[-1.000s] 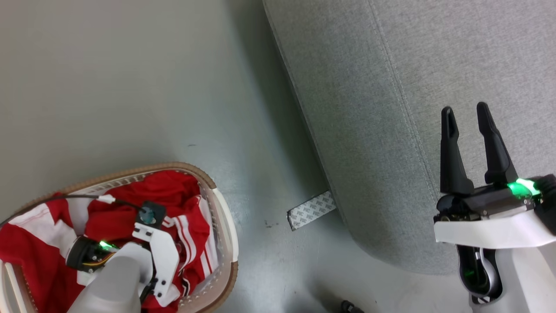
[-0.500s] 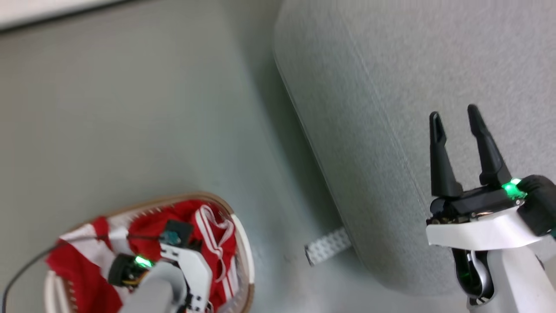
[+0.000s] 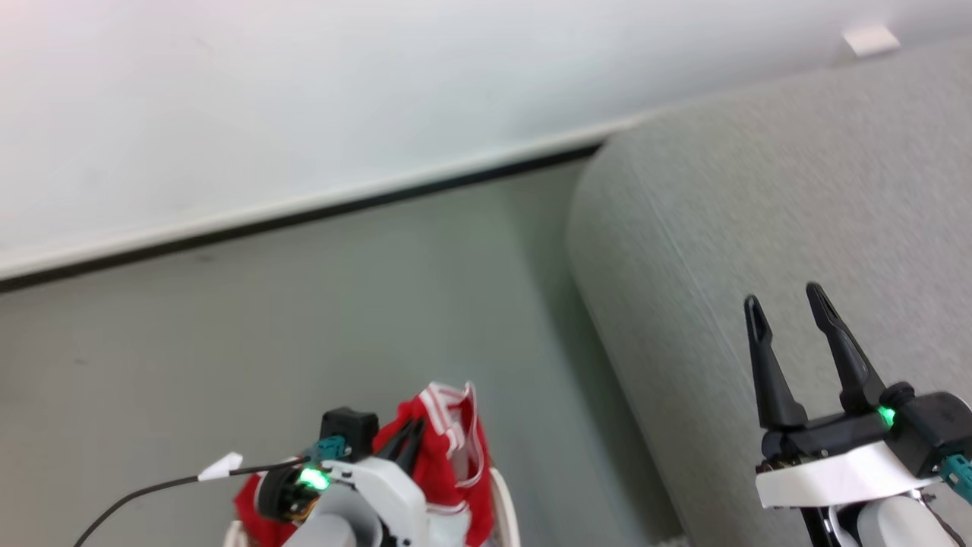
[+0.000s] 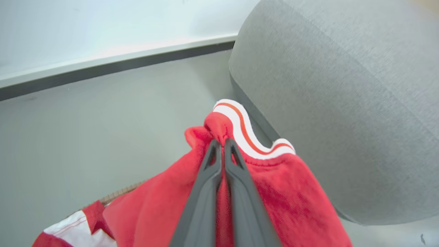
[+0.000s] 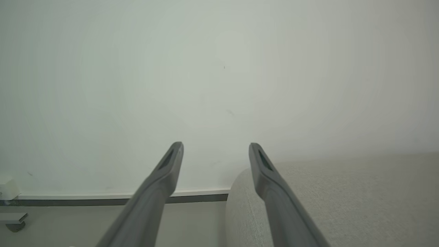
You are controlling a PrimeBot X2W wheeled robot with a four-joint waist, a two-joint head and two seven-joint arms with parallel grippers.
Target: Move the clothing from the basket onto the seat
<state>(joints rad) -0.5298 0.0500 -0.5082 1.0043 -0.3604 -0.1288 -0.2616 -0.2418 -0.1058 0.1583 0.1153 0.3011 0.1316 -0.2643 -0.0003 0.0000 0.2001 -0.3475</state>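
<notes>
My left gripper (image 4: 219, 142) is shut on a fold of a red garment (image 4: 274, 192) just below its white, red-striped band, and the cloth hangs from the fingers above the basket. In the head view this gripper (image 3: 415, 427) and the lifted garment (image 3: 448, 444) sit at the bottom centre, over the basket's white rim (image 3: 506, 505). A bit of brown rim (image 4: 120, 193) and a red-and-white cloth panel (image 4: 68, 226) show below. The light grey seat (image 3: 759, 197) lies to the right. My right gripper (image 3: 786, 300) is open and holds nothing, hovering over the seat's near part (image 5: 343, 195).
A pale wall (image 3: 304, 91) with a dark baseboard (image 3: 342, 205) runs behind the grey floor (image 3: 304, 319). A black cable with a white tag (image 3: 220, 467) trails from my left wrist. A small white fixture and a caster (image 5: 13, 224) sit by the wall at the left.
The head camera has swung upward, bringing the wall into view. My left gripper has risen out of the basket with the red garment pinched in it. The right gripper stays open.
</notes>
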